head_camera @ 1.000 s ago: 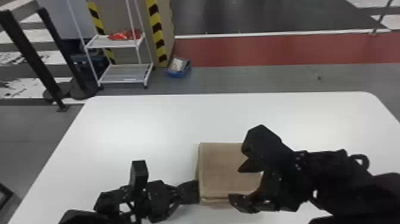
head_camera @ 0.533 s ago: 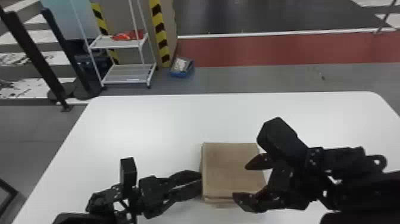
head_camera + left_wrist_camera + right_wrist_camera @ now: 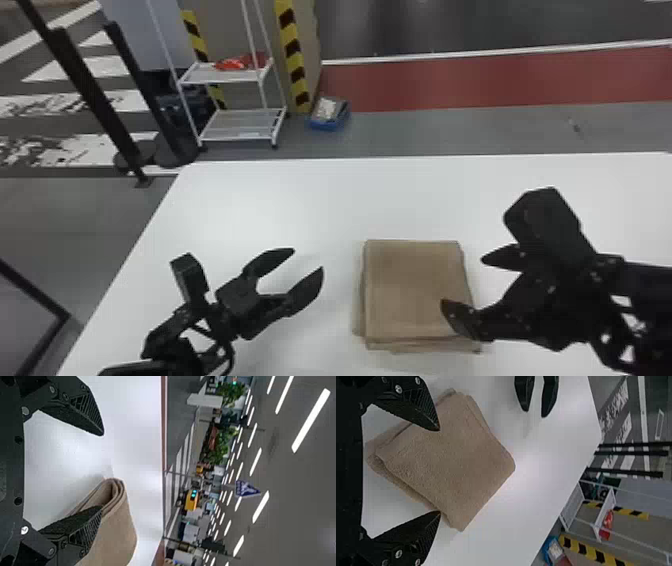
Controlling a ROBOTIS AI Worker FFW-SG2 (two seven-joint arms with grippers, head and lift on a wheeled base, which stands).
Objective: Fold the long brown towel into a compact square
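The folded brown towel (image 3: pixel 410 290) lies on the white desk (image 3: pixel 275 200) between both pincers. The left pincer (image 3: pixel 308 260), spread and empty, hangs apart from its left side; the right pincer (image 3: pixel 462 281), also spread and holding nothing, has one finger over its right edge.

The towel (image 3: pixel 115 536) is cut off in the left wrist view, the table (image 3: pixel 280 200) in the head view
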